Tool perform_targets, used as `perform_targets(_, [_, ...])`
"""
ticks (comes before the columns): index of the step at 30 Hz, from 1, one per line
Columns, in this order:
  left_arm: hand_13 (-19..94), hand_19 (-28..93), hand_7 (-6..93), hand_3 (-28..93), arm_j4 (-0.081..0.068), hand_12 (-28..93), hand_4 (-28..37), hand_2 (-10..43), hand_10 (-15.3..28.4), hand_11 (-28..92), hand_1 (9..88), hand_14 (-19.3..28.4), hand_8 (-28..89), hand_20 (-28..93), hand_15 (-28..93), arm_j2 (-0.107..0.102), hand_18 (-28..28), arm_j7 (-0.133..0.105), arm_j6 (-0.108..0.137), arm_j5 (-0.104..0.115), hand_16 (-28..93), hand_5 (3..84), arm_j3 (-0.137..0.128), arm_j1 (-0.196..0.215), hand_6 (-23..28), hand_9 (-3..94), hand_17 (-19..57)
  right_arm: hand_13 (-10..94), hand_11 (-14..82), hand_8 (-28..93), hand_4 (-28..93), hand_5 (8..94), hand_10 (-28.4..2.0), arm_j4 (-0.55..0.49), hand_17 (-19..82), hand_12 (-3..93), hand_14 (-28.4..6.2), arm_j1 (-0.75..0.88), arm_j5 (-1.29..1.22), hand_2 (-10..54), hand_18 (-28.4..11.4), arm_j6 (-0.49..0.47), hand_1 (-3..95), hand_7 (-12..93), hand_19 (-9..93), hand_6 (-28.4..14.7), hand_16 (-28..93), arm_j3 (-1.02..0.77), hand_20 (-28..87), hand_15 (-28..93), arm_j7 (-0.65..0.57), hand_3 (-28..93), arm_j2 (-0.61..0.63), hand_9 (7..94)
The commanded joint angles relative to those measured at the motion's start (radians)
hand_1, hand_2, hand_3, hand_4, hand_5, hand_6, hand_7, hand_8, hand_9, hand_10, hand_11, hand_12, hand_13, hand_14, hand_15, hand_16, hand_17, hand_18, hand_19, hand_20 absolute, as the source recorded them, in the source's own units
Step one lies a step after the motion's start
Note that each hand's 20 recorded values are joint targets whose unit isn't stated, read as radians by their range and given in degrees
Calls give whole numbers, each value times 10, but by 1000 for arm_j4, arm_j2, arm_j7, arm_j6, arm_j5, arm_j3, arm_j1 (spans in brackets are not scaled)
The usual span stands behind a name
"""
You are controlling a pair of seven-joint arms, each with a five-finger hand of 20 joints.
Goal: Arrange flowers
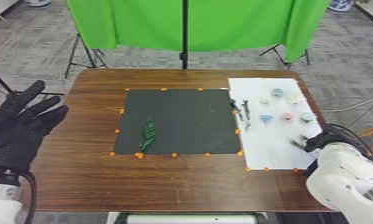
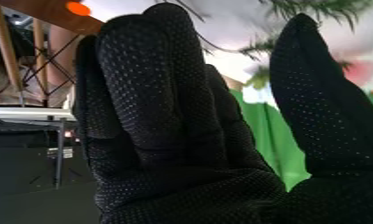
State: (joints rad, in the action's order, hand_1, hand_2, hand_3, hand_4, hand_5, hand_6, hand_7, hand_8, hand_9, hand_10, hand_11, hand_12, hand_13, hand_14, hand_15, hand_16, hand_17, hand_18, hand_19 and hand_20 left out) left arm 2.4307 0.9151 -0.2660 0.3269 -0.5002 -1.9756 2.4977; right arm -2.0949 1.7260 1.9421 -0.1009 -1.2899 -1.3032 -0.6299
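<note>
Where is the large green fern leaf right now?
In the head view, the leaf lies on the left part of the black mat, near its front edge.

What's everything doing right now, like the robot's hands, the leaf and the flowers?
Left hand: open, at the table's left edge.
Right hand: open, by the white sheet.
Long green leaf: lying on the dark mat.
Dark mat: spread flat.
White sheet: spread flat.
Small flowers: lying loose on the sheet.
Green sprig: lying near the right hand.
Green cloth: hanging up.
</note>
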Motion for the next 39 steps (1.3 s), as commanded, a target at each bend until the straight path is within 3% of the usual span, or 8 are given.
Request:
perform_targets(1, [241, 587, 137, 767, -2, 112, -283, 91, 200, 269, 199, 283, -93, 99, 543, -1, 257, -7, 8, 7, -104, 318, 10, 16, 74, 309, -93, 772, 302, -92, -220, 501, -189, 36, 461, 159, -128, -40, -2, -79, -233, -9, 412, 70, 932, -99, 104, 55, -46, 623, -12, 691, 27, 791])
perform_targets(9, [242, 586, 138, 766, -5, 111, -283, 91, 199, 270, 202, 283, -94, 100, 544, -4, 257, -8, 7, 8, -104, 318, 13, 11, 74, 308, -93, 777, 302, -103, -229, 578, -174, 97, 466, 157, -117, -119, 52, -88, -221, 60, 444, 97, 932, -55, 101, 176, -77, 615, 11, 698, 49, 806])
perform_targets(12, [242, 585, 139, 767, -7, 111, -283, 91, 199, 270, 202, 283, -94, 100, 544, -4, 257, -5, 6, 7, -105, 318, 16, 5, 73, 308, -93, 780, 282, -104, -255, 670, -160, 133, 472, 155, -110, -151, 107, -94, -205, 128, 475, 121, 932, -30, 101, 240, -148, 589, 19, 711, 61, 813])
perform_targets(13, [242, 585, 139, 767, -7, 111, -283, 91, 199, 270, 202, 283, -94, 100, 544, 6, 257, 3, 1, -2, -105, 318, 16, 0, 73, 308, -93, 781, 276, -59, -268, 695, -155, 143, 474, 155, -108, -162, 108, -95, -201, 144, 493, 125, 932, -26, 102, 256, -164, 584, 22, 700, 64, 818])
perform_targets(15, [241, 585, 139, 768, -8, 111, -283, 91, 200, 271, 202, 283, -94, 100, 545, -5, 256, -4, 4, 6, -105, 318, 18, 4, 73, 308, -92, 784, 264, -20, -278, 726, -150, 156, 478, 167, -106, -164, 100, -95, -198, 143, 518, 131, 932, -27, 102, 260, -176, 578, 22, 683, 57, 823])
perform_targets(20, [241, 583, 139, 766, -5, 111, -283, 92, 198, 270, 203, 283, -94, 100, 544, -7, 254, -16, 9, 9, -105, 318, 17, 16, 73, 309, -93, 819, 187, 33, -281, 837, -118, 154, 494, 248, -84, -146, 131, -95, -185, 194, 580, 153, 932, -17, 119, 269, -163, 545, 29, 651, 72, 883])
perform_targets(28, [237, 582, 145, 771, 0, 110, -283, 91, 199, 276, 202, 283, -97, 101, 548, -10, 252, -29, 8, 9, -107, 316, 8, 31, 73, 306, -96, 875, 215, 57, -283, 865, -104, 116, 519, 252, -58, -166, 197, -95, -181, 278, 575, 165, 932, -14, 145, 280, -19, 545, 33, 678, 102, 923])
perform_targets(39, [238, 580, 145, 770, 0, 108, -283, 91, 198, 277, 203, 282, -98, 102, 548, -13, 250, -26, 10, 5, -108, 317, 7, 22, 74, 307, -97, 898, 229, 69, -283, 876, -87, 55, 524, 265, -48, -311, 274, -95, -186, 319, 568, 173, 932, -9, 164, 354, 79, 545, 52, 698, 103, 936])
